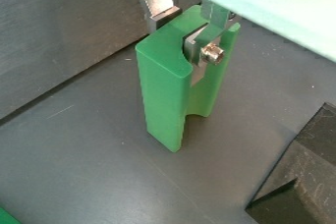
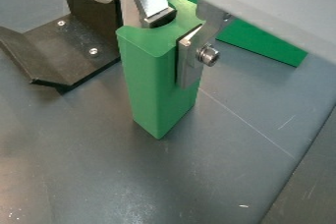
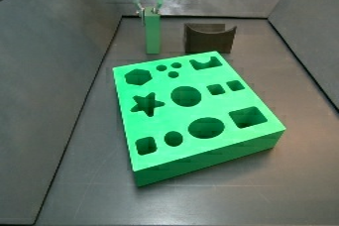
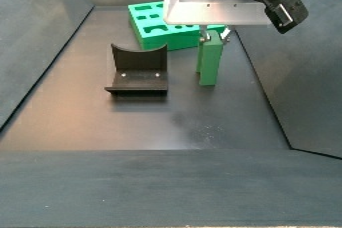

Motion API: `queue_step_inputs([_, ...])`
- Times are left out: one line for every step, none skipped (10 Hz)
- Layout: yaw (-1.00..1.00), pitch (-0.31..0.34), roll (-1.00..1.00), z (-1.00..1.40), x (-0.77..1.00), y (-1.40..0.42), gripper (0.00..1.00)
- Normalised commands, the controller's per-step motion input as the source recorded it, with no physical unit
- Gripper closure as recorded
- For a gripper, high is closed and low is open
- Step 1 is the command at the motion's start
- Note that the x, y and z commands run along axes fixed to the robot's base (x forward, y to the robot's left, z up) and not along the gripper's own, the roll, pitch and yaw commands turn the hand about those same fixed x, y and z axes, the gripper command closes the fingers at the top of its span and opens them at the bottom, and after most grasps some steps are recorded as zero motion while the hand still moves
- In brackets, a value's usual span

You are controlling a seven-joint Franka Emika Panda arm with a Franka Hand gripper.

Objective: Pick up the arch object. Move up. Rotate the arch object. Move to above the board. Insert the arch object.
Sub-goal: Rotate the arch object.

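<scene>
The only arch-notched piece is a bright green upright block [image 1: 168, 90] with a semicircular groove down one side, also in the other wrist view [image 2: 151, 81]. It stands on the dark floor beside the board in both side views [image 3: 153, 32] [image 4: 210, 60]. My gripper [image 1: 182, 27] [image 2: 178, 31] is low over its top, also seen from the sides [image 3: 149, 7] [image 4: 211, 30]. The jaws straddle the block's top, one finger in the groove, one at the flat face, with no gap showing. No dark brown-grey arch block shows. The board [image 3: 172, 161] [image 4: 154, 34] [image 2: 262, 41] is a thick green slab with shaped holes.
The fixture [image 3: 209, 37] [image 4: 136, 72] [image 2: 66, 31] [image 1: 308, 174], a dark L-shaped bracket with a curved cut, stands on the floor close to the green block. Dark walls enclose the floor on the sides [image 4: 40, 62].
</scene>
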Motion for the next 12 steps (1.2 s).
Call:
queue_step_inputs([-0.02, -0.038, -0.13, -0.23, 0.0, 0.02, 1.0])
queue_step_inputs([-0.02, -0.039, -0.13, -0.23, 0.0, 0.02, 1.0])
queue_step_inputs([-0.02, -0.039, 0.07, 0.0, 0.0, 0.0, 0.0])
queue_step_inputs([-0.01, -0.037, 0.06, 1.0, 0.0, 0.0, 0.0])
queue_step_inputs([-0.01, -0.015, 0.06, 1.0, -0.02, 0.0, 0.0])
queue_step_inputs([-0.01, 0.004, 0.06, 0.99, -0.03, -0.01, 0.0])
queue_step_inputs([-0.01, 0.028, 0.05, 0.8, -0.02, -0.01, 0.0])
queue_step_inputs([-0.01, 0.038, 0.04, 0.57, -0.01, -0.01, 0.0])
queue_step_inputs([0.0, 0.042, 0.03, 0.39, -0.01, -0.01, 0.0])
queue_step_inputs([0.0, 0.046, 0.03, 0.27, -0.01, -0.01, 0.0])
queue_step_inputs([-1.0, 0.007, 0.0, 0.0, 0.0, 0.08, 0.0])
queue_step_inputs([-1.0, 0.006, 0.0, -0.04, 0.02, 0.08, 0.0])
